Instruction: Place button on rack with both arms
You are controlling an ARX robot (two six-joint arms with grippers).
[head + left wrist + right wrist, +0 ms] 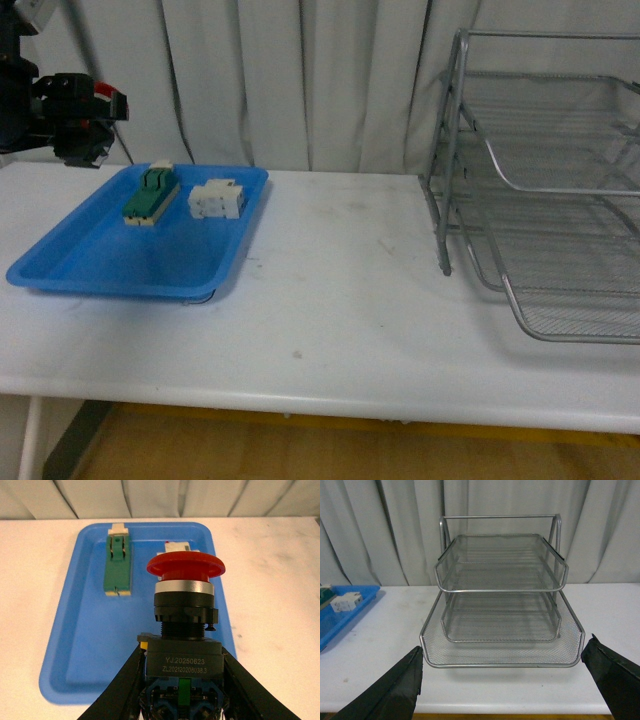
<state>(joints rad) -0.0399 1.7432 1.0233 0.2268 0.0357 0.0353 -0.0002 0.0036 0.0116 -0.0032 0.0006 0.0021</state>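
My left gripper (182,680) is shut on the button (184,610); its red mushroom cap points away from the wrist, above the blue tray (80,650). In the front view the left arm (70,115) hangs at the far left, above the tray's far end; the button cannot be made out there. The silver wire rack (550,190) stands at the table's right. My right gripper (505,680) is open and empty, its fingers (395,690) spread wide in front of the rack's (502,600) lowest tray. The right arm is out of the front view.
The blue tray (90,260) holds a green and beige block (152,195) and a white blocky part (217,198). The white table (340,300) runs between tray and rack. Grey curtains hang behind.
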